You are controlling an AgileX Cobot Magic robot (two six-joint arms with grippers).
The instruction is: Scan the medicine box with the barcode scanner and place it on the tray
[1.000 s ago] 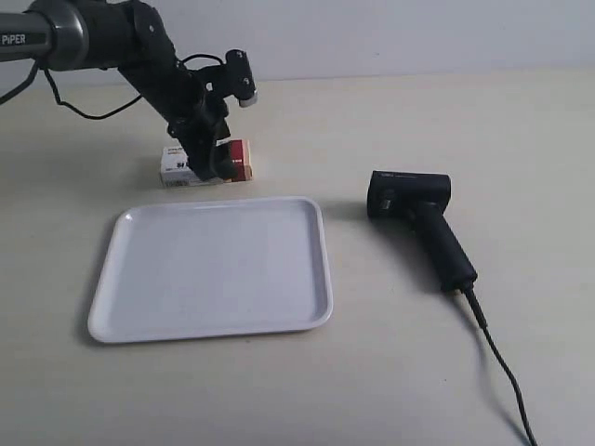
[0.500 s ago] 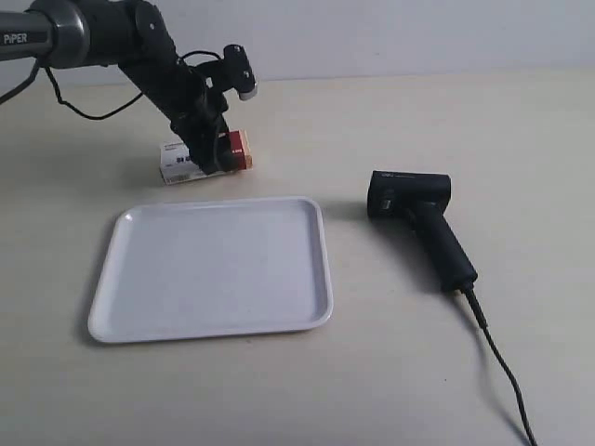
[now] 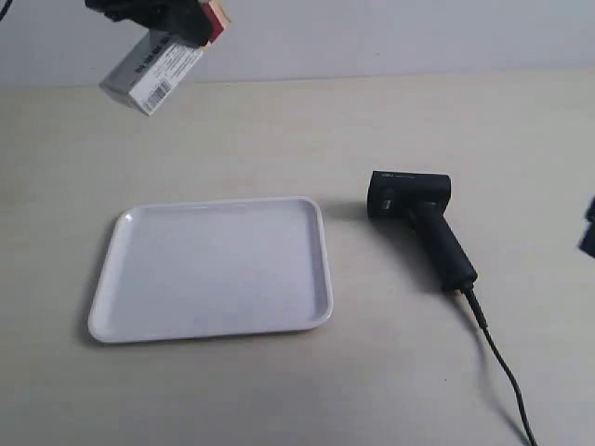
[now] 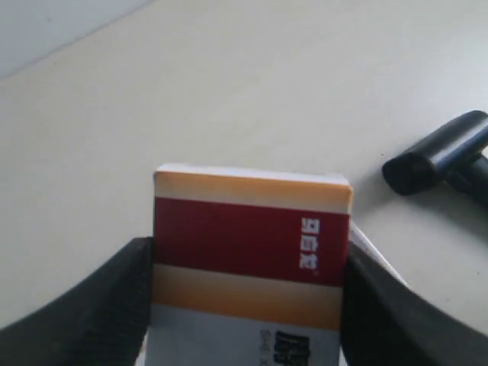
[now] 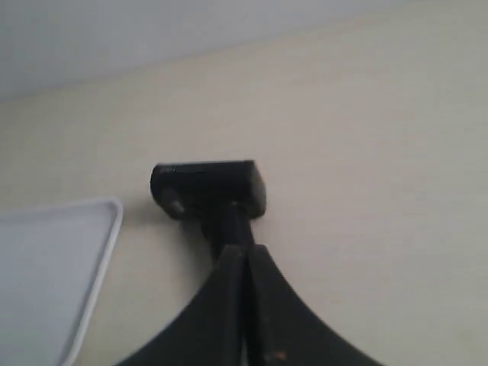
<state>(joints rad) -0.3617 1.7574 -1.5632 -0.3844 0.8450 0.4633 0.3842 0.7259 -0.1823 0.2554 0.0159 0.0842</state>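
Observation:
My left gripper [image 3: 181, 17] is shut on the medicine box [image 3: 151, 67] and holds it tilted, high above the table behind the tray [image 3: 214, 269], barcode face showing. In the left wrist view the box's [image 4: 252, 236] red and tan band sits between the black fingers [image 4: 114, 305]. The barcode scanner [image 3: 418, 218] lies on the table right of the tray, head toward the tray. My right gripper [image 5: 244, 255] is shut and empty, high above the table, still well to the right of the scanner; its fingers hide the handle.
The scanner's black cable [image 3: 502, 372] trails toward the front right edge. A dark sliver of the right arm [image 3: 588, 228] shows at the exterior view's right edge. The tray's corner [image 5: 46, 282] lies beside the scanner.
The left gripper has lifted the medicine box off the table behind the tray and raised it high. A bit of the right arm has come in at the right edge.

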